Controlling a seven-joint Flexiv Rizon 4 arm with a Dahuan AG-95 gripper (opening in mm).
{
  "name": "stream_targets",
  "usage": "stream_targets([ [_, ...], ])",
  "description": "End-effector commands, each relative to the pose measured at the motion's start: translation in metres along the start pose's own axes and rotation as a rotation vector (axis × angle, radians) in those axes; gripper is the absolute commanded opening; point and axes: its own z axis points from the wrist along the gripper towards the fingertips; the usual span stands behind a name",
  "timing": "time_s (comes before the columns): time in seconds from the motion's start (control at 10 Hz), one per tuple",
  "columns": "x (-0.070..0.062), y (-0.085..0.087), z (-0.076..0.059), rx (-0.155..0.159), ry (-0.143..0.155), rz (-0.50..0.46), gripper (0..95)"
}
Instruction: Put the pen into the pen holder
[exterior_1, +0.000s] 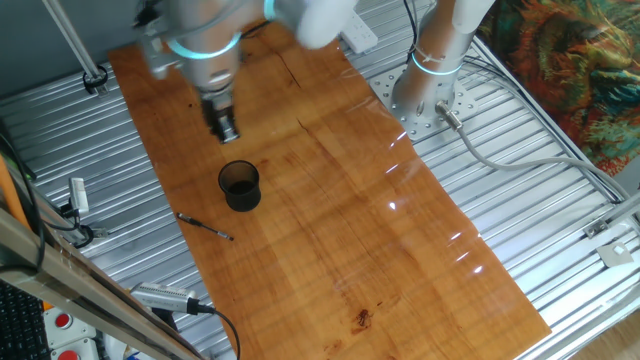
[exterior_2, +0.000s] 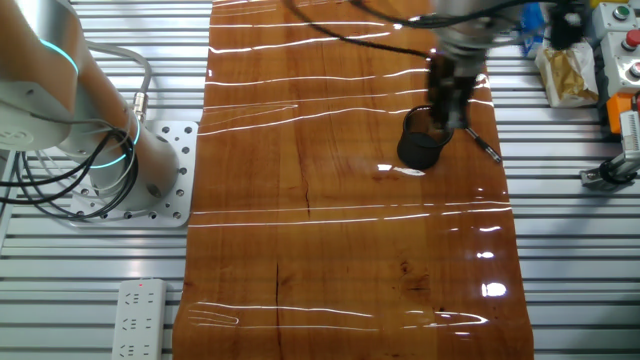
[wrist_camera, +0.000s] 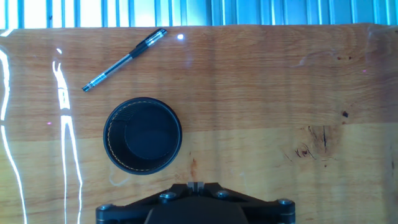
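The pen (wrist_camera: 124, 60) lies flat on the wooden tabletop (wrist_camera: 267, 99), untouched, just beyond the pen holder (wrist_camera: 143, 135) as the hand view sees it; the two are near each other but apart. In that view the pen's long axis runs on a diagonal, from its lower-left end to its upper-right end, so it sits askew to the table's edges. The pen holder stands upright and looks empty. In one fixed view the pen (exterior_1: 205, 227) rests on the side of the cup (exterior_1: 239, 186) facing away from the gripper (exterior_1: 224, 128), which hangs above the wood on the cup's far side and holds nothing. So the cup sits between fingers and pen, and the reach probably has to pass over or around it, with the wrist likely turned to close across the thin barrel. The fingers are closed.
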Motion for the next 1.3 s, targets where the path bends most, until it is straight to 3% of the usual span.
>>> stream_targets([
  [0.1, -0.027, 0.000, 0.008, 0.000, -0.006, -0.001, 0.0],
  [0.5, -0.070, 0.007, 0.021, -0.014, -0.006, 0.042, 0.0],
  [0.7, -0.087, 0.011, 0.035, -0.055, -0.005, 0.116, 0.0],
  [0.8, -0.089, 0.016, 0.042, -0.076, -0.003, 0.159, 0.0],
  [1.0, -0.091, 0.031, 0.058, -0.081, -0.007, 0.191, 0.0],
  [1.3, -0.095, 0.039, 0.083, -0.085, -0.014, 0.211, 0.0],
])
